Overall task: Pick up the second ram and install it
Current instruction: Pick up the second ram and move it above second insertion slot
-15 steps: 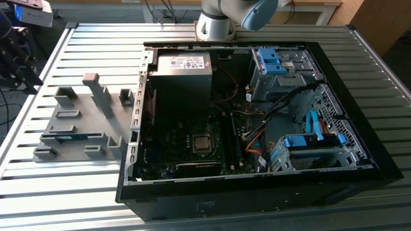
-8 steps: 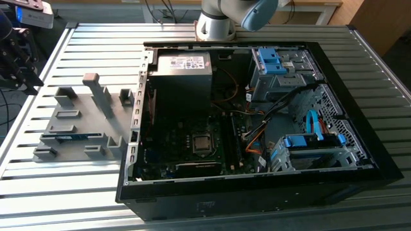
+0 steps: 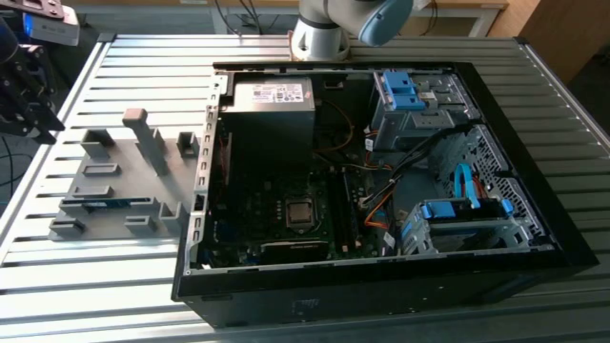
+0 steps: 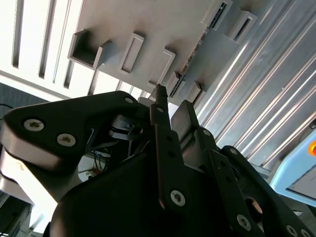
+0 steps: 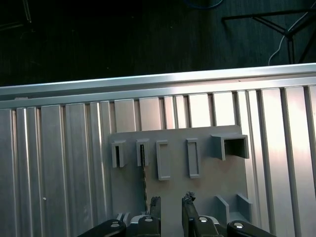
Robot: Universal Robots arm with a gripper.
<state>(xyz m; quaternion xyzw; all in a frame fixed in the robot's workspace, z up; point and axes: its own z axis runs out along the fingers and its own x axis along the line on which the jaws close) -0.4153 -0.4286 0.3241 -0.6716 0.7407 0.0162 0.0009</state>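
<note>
The second ram point(image 3: 105, 204) is a thin blue-teal stick standing on edge in the slots of the grey holder plate point(image 3: 124, 232), at the exterior view's left. The first wrist view shows the ram point(image 5: 144, 180) as a thin dark line running from a slot. My gripper point(image 5: 171, 203) hovers well above the plate, open, with nothing between its fingers. The ram lies just to the side of one fingertip point(image 5: 155, 203), not between the two. In the second wrist view the gripper point(image 4: 172, 101) points at the plate and the ram's edge point(image 4: 192, 58).
An open black computer case point(image 3: 515, 121) lies on the slatted metal table point(image 3: 143, 64), with a grey power supply point(image 3: 271, 96), motherboard point(image 3: 296, 214) and blue drive brackets point(image 3: 405, 89) inside. Upright grey blocks point(image 3: 143, 136) stand on the holder plate. Dark equipment point(image 3: 24, 93) is beyond the table's edge.
</note>
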